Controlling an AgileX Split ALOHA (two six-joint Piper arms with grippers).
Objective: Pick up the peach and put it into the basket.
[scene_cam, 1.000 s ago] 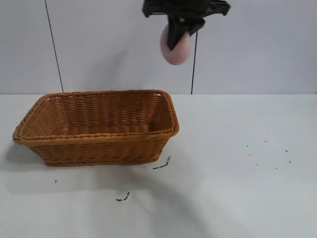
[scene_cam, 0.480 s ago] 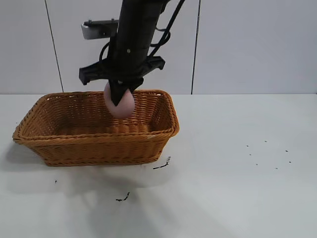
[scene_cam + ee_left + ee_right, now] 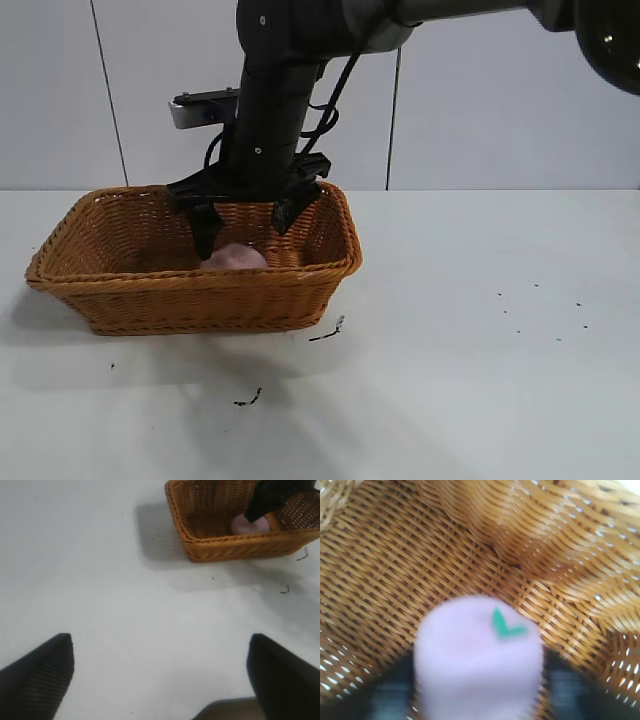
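Looking down from outside the rig, I see my right gripper [image 3: 243, 222] hanging inside the basket [image 3: 190, 290], its two fingers spread wide and holding nothing. The peach [image 3: 233, 258] lies directly beneath that gap, low in the basket and partly hidden behind the near wall. In the right wrist view it fills the lower middle, a pale pink lump [image 3: 478, 656] with a small green leaf mark on top, blurred, with wicker weave [image 3: 395, 570] all around it. I cannot tell from that blur whether it has settled on the floor of the basket or is dropping the last bit.

What matters for my next move is that the fruit sits straight below the open jaws, between the fingertips rather than off to one side. So I judge the way out is upward, along the gripper's own line, without swinging sideways into the rim.

My left gripper [image 3: 160, 677] is parked well apart above the bare table [image 3: 100, 590], fingers wide open, seeing the basket [image 3: 225, 547] and peach [image 3: 250, 525] from a distance. The right arm is clearly the nearer one.
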